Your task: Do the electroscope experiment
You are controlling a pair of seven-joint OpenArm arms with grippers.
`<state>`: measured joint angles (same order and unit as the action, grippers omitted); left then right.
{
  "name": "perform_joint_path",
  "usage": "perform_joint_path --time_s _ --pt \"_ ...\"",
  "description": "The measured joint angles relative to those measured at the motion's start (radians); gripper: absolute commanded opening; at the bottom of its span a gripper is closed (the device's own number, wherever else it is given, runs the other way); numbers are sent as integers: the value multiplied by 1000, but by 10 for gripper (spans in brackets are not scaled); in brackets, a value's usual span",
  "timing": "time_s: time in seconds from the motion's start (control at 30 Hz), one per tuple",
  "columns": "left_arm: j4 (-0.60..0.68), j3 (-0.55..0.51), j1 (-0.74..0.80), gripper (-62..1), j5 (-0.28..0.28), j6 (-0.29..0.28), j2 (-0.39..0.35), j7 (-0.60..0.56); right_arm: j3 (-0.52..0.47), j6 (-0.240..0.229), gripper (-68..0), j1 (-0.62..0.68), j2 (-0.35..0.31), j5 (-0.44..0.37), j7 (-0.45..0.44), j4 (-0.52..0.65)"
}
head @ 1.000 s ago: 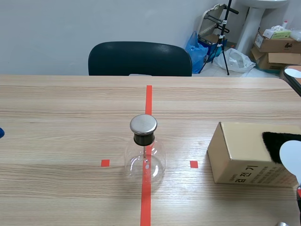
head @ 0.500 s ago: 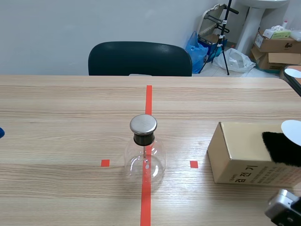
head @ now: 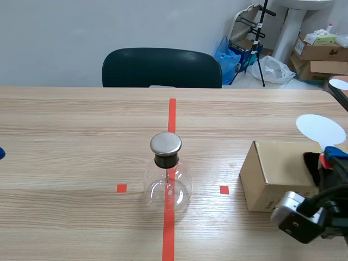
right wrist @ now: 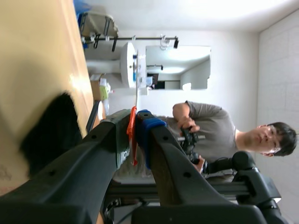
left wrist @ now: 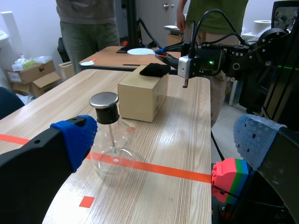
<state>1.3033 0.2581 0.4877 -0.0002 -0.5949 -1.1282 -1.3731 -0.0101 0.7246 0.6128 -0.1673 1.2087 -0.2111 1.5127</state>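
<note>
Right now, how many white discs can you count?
2. One white disc is in the right gripper, near the cardboard box; the other disc lies on the side table beyond. More may be hidden.

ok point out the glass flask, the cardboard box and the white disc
clear glass flask with metal cap point(head: 165, 143), scene view, on the cap
tan cardboard box point(head: 283, 163), scene view, top face
white round disc point(head: 321, 129), scene view, disc's centre

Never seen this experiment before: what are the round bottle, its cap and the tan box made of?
Bottle: probably glass, glossy and clear; the tape line shows through it. Cap: seemingly metal, dull grey sheen, over a black collar. Box: matte brown cardboard, with sharp folded edges.
</note>
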Motion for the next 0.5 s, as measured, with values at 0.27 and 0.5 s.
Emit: perform_joint_path --time_s 0.27,0.5 --pt "0 0 0 14 0 0 0 0 136 0 -665 9 -51 87 148 60" --pt "0 0 0 14 0 0 0 0 254 0 -665 9 -99 138 254 60"
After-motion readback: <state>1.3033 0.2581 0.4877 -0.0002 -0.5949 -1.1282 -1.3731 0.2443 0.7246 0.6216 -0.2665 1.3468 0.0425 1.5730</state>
